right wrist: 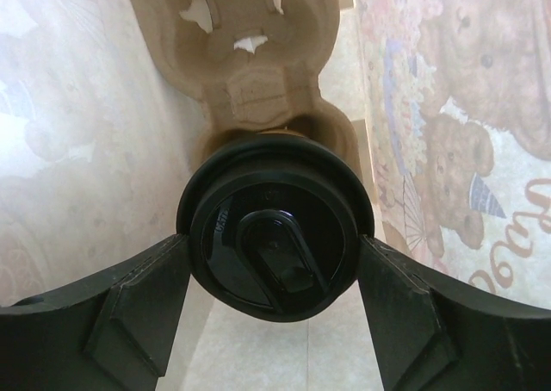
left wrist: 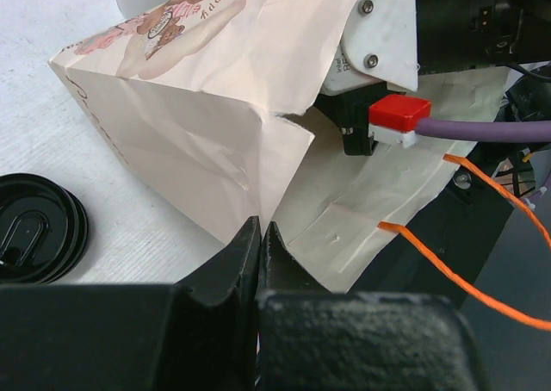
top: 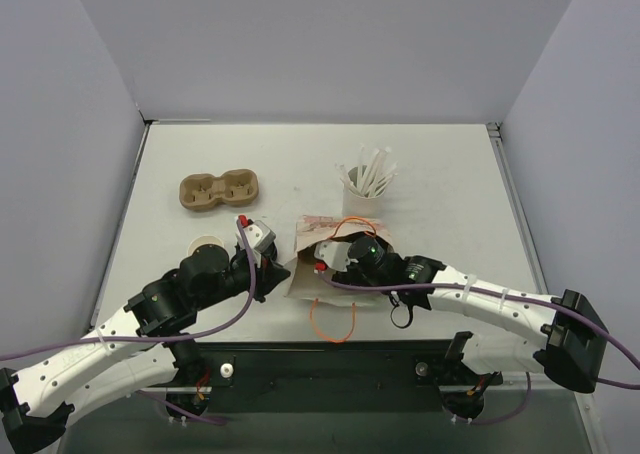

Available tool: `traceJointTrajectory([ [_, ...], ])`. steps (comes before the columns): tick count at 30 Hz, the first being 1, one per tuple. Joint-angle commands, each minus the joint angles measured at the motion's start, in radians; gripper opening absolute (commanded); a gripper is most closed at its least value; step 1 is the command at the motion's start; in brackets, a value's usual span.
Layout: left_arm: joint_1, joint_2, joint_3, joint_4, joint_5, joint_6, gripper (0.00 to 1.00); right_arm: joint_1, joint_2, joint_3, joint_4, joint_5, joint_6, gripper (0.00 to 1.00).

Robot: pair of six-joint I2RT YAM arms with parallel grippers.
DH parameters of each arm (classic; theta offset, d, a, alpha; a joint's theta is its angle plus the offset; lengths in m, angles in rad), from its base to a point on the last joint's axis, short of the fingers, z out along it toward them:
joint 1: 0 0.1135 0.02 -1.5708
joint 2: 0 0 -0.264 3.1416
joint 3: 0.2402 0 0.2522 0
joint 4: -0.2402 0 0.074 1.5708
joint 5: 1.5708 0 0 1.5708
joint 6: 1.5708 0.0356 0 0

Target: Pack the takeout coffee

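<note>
Pinching the bag edge in the closed left gripper and flanking the coffee, sitting in the carrier inside the bag, with the right gripper, clamped or just clear being impossible to tell, risking tipping it by snagging it on withdrawing.

Coffee cup: round black lid closed, brown body almost hidden beneath it. Located inside the paper bag, at the near pocket of the cardboard carrier.
</note>
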Motion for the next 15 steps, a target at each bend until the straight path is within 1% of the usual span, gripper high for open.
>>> traceJointTrajectory([
  [1,0.001,-0.004,0.05,0.007,0.012,0.009,0.0,-0.036,0.026,0.015,-0.014,0.039,0.04,0.75],
  [5,0.0,-0.004,0.051,0.006,0.015,0.0,0.0,-0.051,0.052,-0.003,0.03,0.042,0.055,0.65],
  [8,0.0,-0.003,0.05,0.009,0.016,-0.003,0.0,-0.057,0.067,-0.011,0.056,0.037,0.061,0.63],
  [15,0.001,0.003,0.05,0.01,0.016,-0.005,0.0,-0.076,0.102,-0.008,0.078,0.037,0.075,0.63],
])
